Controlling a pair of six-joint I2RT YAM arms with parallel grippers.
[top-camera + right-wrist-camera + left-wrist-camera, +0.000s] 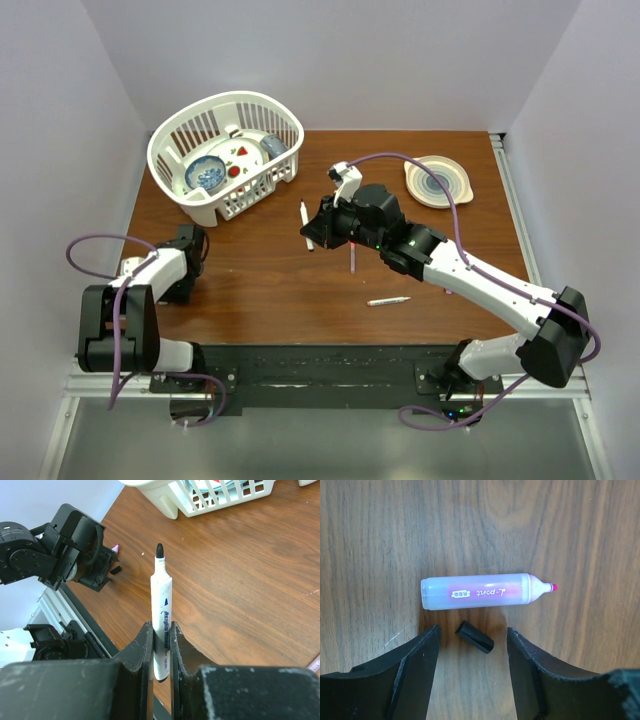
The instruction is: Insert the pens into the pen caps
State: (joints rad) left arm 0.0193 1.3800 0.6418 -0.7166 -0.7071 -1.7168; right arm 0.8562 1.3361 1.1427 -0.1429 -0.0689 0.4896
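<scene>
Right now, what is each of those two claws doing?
Left gripper: open, empty, over a small black tube-shaped cap.
Right gripper: shut on a slim white black-tipped marker pen.

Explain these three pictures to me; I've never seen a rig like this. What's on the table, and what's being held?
Two robot arms stand at a wooden table. The wide picture looks down from above; the other two come from a camera on each wrist. The right gripper is shut on a white pen, black tip sticking out. The left gripper hangs open around a black cap, not touching it, beside a pink-tipped pen. A purplish pen and another white pen lie loose; a basket of dishes and a plate sit farther back.
</scene>
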